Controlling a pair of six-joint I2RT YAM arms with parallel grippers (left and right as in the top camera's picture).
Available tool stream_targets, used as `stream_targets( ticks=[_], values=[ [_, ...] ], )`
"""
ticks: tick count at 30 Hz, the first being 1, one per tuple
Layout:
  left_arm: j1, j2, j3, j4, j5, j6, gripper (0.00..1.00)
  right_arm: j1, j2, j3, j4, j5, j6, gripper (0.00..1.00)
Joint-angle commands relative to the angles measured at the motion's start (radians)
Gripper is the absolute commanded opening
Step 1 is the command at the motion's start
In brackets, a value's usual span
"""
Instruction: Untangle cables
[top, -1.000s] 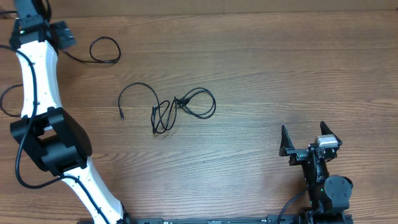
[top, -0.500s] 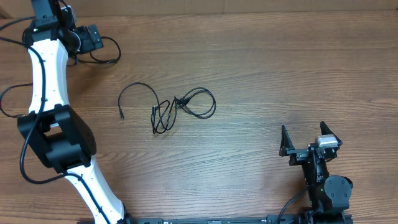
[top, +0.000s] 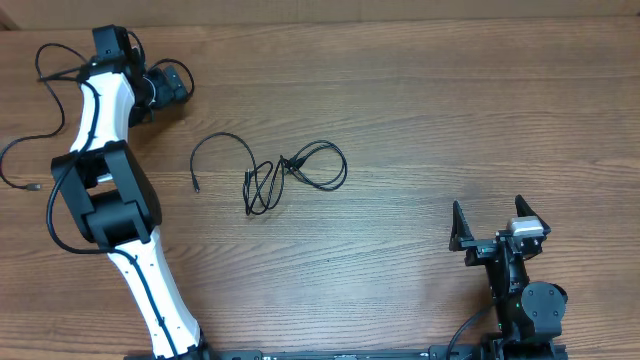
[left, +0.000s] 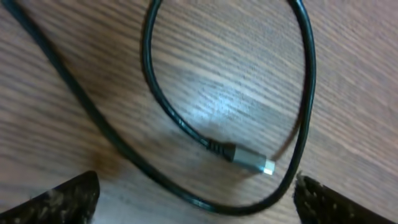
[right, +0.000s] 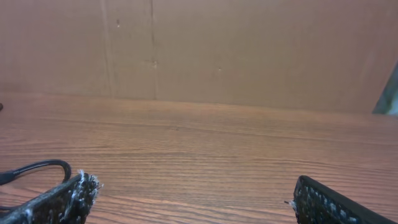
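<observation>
A small tangle of thin black cables (top: 268, 180) lies mid-table, with one strand (top: 222, 137) arcing left to a plug end and a loop (top: 330, 165) on the right. A separate black cable loop (left: 160, 99) with a silver-tipped plug (left: 249, 160) lies on the wood at the far left. My left gripper (top: 172, 85) hovers over that loop, open and empty (left: 196, 202), and hides most of it in the overhead view. My right gripper (top: 492, 228) is open and empty (right: 196, 199) near the front right, far from the tangle.
More loose black cable lies along the table's left edge (top: 12, 165). A bit of black cable (right: 37, 167) shows at the left of the right wrist view. A brown wall (right: 217, 50) stands behind the table.
My left arm has swung right, and its gripper has moved from the far left corner to over the separate cable loop. The right arm and the tangle have not moved.
</observation>
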Motion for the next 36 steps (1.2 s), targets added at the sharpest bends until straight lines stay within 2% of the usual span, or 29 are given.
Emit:
stream_targets(
  ticks=[1, 6, 7, 11, 14, 15, 19, 26, 28, 30, 31, 33, 34, 35, 36],
  values=[
    [-0.003, 0.031, 0.0, 0.036, 0.007, -0.06, 0.96, -0.005, -0.007, -0.01, 0.006, 0.012, -0.001, 1.0],
    [-0.005, 0.072, 0.0, 0.088, 0.006, -0.059, 0.9, -0.005, -0.007, -0.01, 0.006, 0.012, -0.001, 1.0],
    [-0.005, 0.078, 0.0, 0.095, 0.003, -0.058, 0.86, -0.005, -0.007, -0.01, 0.006, 0.012, -0.001, 1.0],
    [-0.005, 0.084, 0.0, 0.116, -0.04, -0.059, 0.37, -0.005, -0.007, -0.01, 0.006, 0.012, -0.001, 1.0],
    [-0.003, 0.073, 0.014, 0.113, -0.108, -0.06, 0.1, -0.005, -0.007, -0.01, 0.006, 0.012, -0.001, 1.0],
    [-0.002, 0.063, 0.029, 0.111, -0.111, -0.059, 0.04, -0.005, -0.007, -0.01, 0.006, 0.012, -0.001, 1.0],
    [0.005, 0.004, 0.105, 0.116, -0.157, -0.011, 0.04, -0.005, -0.007, -0.01, 0.006, 0.012, -0.001, 1.0],
    [0.005, -0.068, 0.365, 0.111, -0.353, 0.404, 0.04, -0.005, -0.007, -0.01, 0.006, 0.012, -0.001, 1.0],
    [0.005, -0.068, 0.397, 0.108, -0.448, 0.463, 0.04, -0.005, -0.007, -0.01, 0.006, 0.012, -0.001, 1.0],
    [0.007, -0.067, 0.4, 0.099, -0.588, 0.457, 0.04, -0.005, -0.007, -0.01, 0.006, 0.012, -0.001, 1.0],
    [0.016, -0.063, 0.387, 0.087, -0.707, 0.422, 0.04, -0.005, -0.007, -0.01, 0.006, 0.012, -0.001, 1.0],
    [0.032, -0.062, 0.357, 0.07, -0.776, 0.362, 0.06, -0.005, -0.007, -0.01, 0.006, 0.012, -0.001, 1.0],
    [0.043, -0.062, 0.343, 0.06, -0.78, 0.332, 0.13, -0.005, -0.007, -0.01, 0.006, 0.012, -0.001, 1.0],
    [0.057, -0.062, 0.329, 0.045, -0.771, 0.29, 0.36, -0.005, -0.007, -0.01, 0.006, 0.012, -0.001, 1.0],
    [0.067, -0.062, 0.318, 0.031, -0.756, 0.249, 0.7, -0.005, -0.007, -0.01, 0.006, 0.012, -0.001, 1.0]
  ],
)
